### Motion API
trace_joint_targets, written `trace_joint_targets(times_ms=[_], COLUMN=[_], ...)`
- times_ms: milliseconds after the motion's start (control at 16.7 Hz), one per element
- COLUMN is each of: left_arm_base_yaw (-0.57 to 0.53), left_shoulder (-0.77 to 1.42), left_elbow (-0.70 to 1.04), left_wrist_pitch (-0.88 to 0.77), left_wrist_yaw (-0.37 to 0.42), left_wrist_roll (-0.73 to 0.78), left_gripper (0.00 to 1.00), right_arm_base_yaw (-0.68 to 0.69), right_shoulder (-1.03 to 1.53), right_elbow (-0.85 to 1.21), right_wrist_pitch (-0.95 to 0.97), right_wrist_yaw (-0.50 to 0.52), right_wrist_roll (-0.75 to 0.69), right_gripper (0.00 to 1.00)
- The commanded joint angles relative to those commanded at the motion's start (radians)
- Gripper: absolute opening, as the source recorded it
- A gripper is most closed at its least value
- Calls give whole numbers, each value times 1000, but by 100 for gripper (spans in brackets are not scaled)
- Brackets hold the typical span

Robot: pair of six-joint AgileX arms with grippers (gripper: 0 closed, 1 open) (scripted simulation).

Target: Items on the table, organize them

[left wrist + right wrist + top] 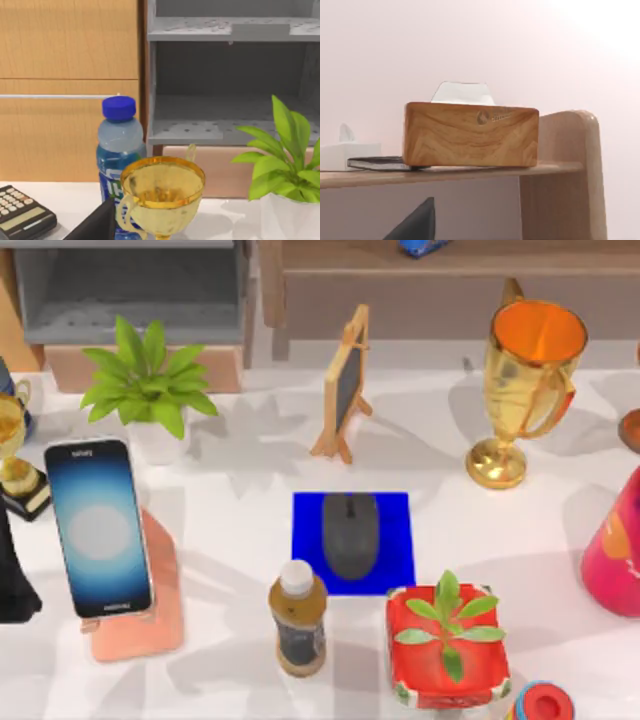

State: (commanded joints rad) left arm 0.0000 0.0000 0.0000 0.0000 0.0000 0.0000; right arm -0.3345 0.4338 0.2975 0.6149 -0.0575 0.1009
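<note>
On my white marbled desk (240, 540), the dark grey oval computer mouse (350, 534) lies on a blue square mat (400, 530) at centre; the black-edged glowing smartphone (99, 528) leans on a pink stand (150, 630) toward nine o'clock. Both look light, stiff and slick; the phone fragile. I'd grip long sides. I cannot tell either pincer's state.

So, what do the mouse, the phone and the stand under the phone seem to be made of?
The mouse looks like matte dark grey plastic: it shows no glare, only a faint seam. The phone seems to have a glossy glass front in a thin black frame, since its screen glows blue to white. The stand under it looks like smooth pink plastic or coated metal; its even sheen leaves that open.
</note>
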Motion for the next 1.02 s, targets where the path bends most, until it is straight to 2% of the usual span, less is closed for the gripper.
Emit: trace_joint_targets(times_ms=[240, 540, 780, 1020], left_arm_base_yaw=[0, 0, 0, 0], left_shoulder=[0, 0, 0, 0], left_elbow=[0, 0, 0, 0], left_wrist_pitch=[0, 0, 0, 0], left_wrist_yaw=[0, 0, 0, 0], left_wrist_roll=[0, 0, 0, 0], left_gripper=[100, 100, 100, 100], right_arm_base_yaw=[-150, -323, -412, -440], right_shoulder=[405, 973, 1378, 1654], right_elbow=[46, -3, 8, 129], right_wrist_pitch=[346, 712, 886, 990], right_wrist_yaw=[-109, -315, -483, -602], right_wrist_roll=[34, 40, 7, -48], right_gripper=[100, 100, 100, 100])
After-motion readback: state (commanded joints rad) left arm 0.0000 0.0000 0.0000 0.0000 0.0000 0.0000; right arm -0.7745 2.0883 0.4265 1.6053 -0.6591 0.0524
